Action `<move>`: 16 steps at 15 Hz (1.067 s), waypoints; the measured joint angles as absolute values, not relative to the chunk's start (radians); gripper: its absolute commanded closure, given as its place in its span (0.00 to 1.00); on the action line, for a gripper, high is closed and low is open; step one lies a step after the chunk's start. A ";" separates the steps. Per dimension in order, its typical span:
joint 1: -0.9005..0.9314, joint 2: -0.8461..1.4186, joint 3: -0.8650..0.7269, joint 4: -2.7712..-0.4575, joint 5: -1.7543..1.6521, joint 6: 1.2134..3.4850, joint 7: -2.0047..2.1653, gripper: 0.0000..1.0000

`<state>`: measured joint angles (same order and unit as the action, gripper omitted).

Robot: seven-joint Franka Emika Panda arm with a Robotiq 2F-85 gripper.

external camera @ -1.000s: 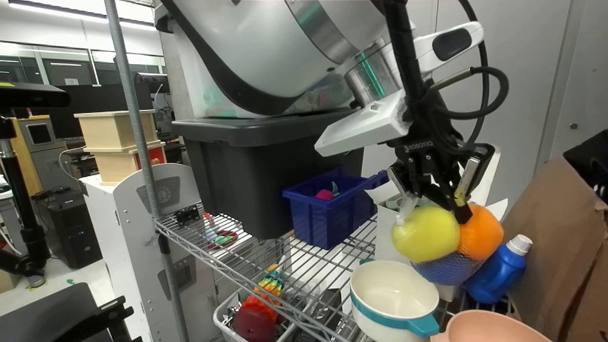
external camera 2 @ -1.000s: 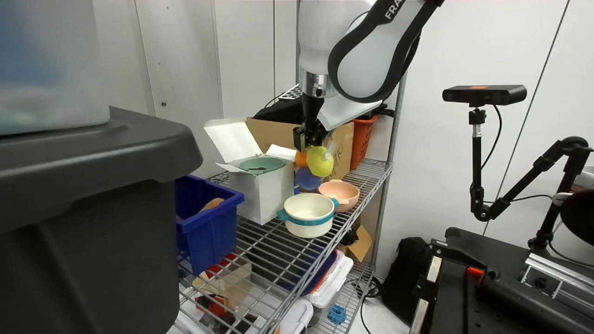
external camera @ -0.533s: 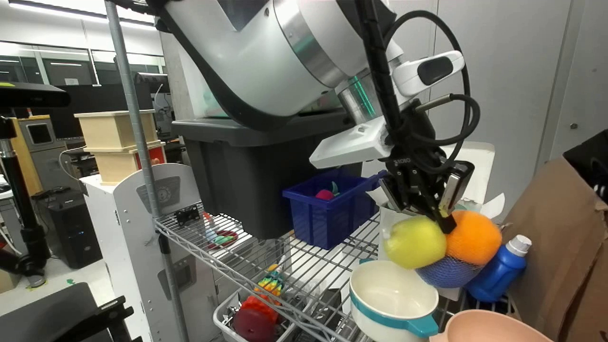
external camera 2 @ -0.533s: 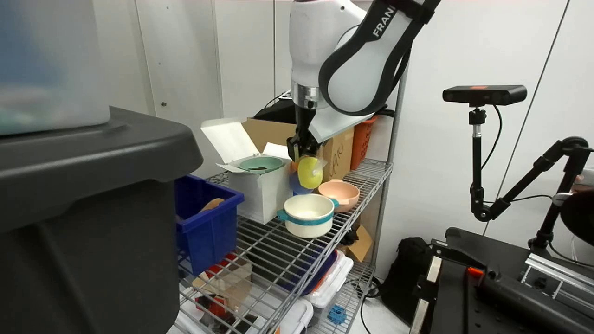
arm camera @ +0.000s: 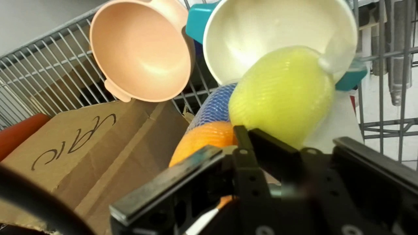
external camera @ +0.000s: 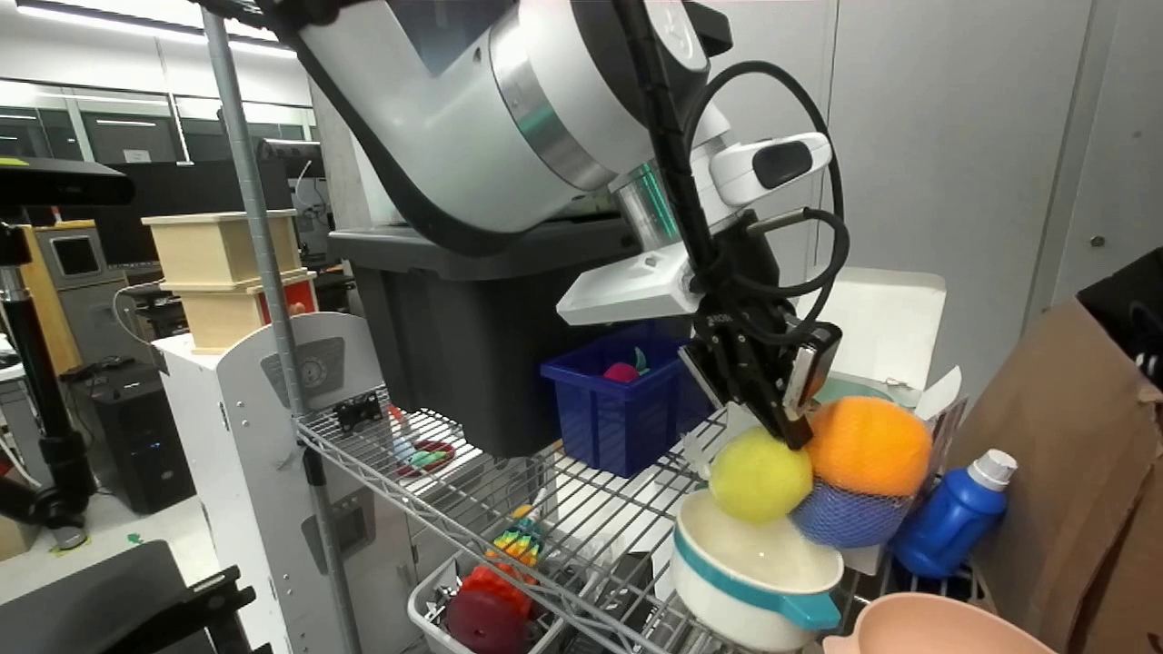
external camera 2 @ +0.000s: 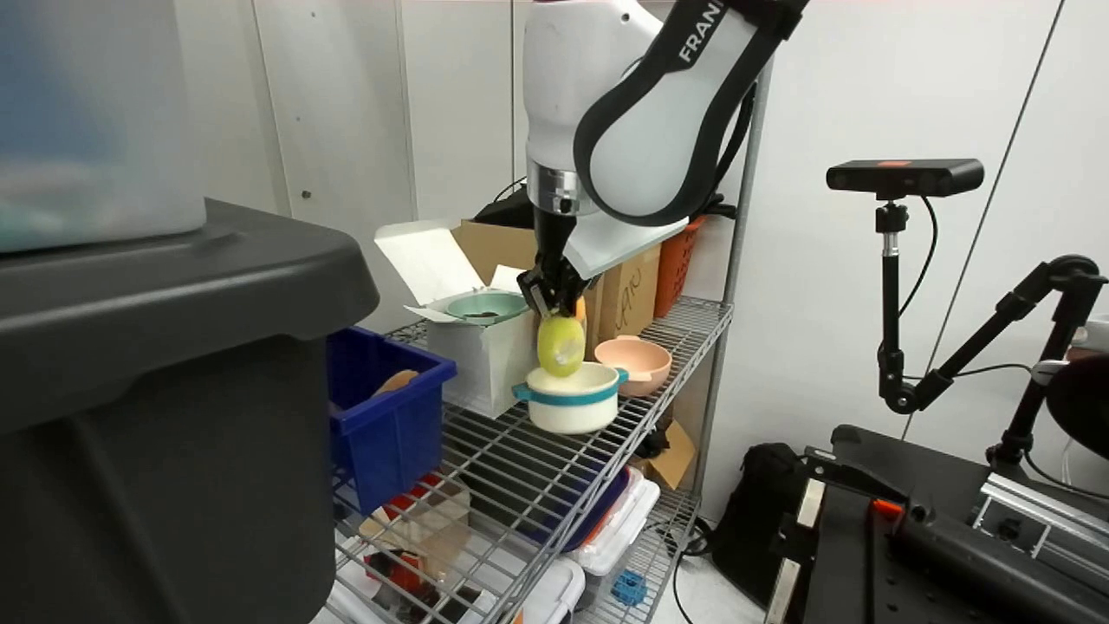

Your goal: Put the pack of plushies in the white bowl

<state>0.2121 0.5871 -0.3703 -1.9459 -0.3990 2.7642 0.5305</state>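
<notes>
Above the grey metal wire shelf (external camera: 636, 498), toward 4 o'clock in an exterior view, the pack of plushies (external camera: 834, 470) hangs from the black two-fingered tool (arm camera: 249, 130): a yellow lemon-like soft toy (external camera: 761, 475), an orange round soft toy (external camera: 869, 445) and, below the orange, a blue rounded piece in netting (external camera: 849, 516). Tool's tips almost together, pinching the pack where yellow meets orange. Yellow end over the mouth of the deep, round white bowl with teal band and handles (external camera: 750, 589); wrist view puts orange and blue outside its rim. Cannot tell whether yellow touches the bowl. Wrist view, dial centred on the view: white bowl at 1 o'clock; smooth pinkish-tan round bowl (arm camera: 140, 55) between 10 and 11, just beside it; brown cardboard box with dark handwriting (arm camera: 81, 143) between 8 and 9. Dial on the white bowl, in an exterior view: dark-blue plastic bin (external camera: 604, 427) at 11 o'clock, pink item (external camera: 621, 372) inside; blue bottle with white cap (external camera: 949, 522) between 2 and 3. Same dial, in an exterior view: white open-flapped carton (external camera 2: 481, 368) toward 10 o'clock, pale green bowl (external camera 2: 489, 309) set in its top.
</notes>
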 measured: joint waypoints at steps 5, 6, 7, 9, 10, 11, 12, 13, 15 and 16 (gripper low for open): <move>0.212 0.587 -0.370 -1.947 -0.396 2.764 0.528 0.23; 0.212 0.587 -0.370 -1.947 -0.396 2.764 0.528 0.16; 0.212 0.587 -0.370 -1.947 -0.396 2.764 0.528 0.09; 0.212 0.587 -0.370 -1.947 -0.396 2.764 0.528 0.00; 0.212 0.586 -0.371 -1.947 -0.396 2.764 0.528 0.00; 0.212 0.586 -0.372 -1.947 -0.396 2.764 0.528 0.00; 0.212 0.586 -0.373 -1.947 -0.396 2.764 0.528 0.00; 0.212 0.586 -0.373 -1.947 -0.396 2.764 0.528 0.00; 0.212 0.585 -0.374 -1.947 -0.396 2.764 0.528 0.00; 0.212 0.582 -0.374 -1.948 -0.396 2.764 0.528 0.00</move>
<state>0.2124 0.5820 -0.3737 -1.9481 -0.3960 2.7636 0.5282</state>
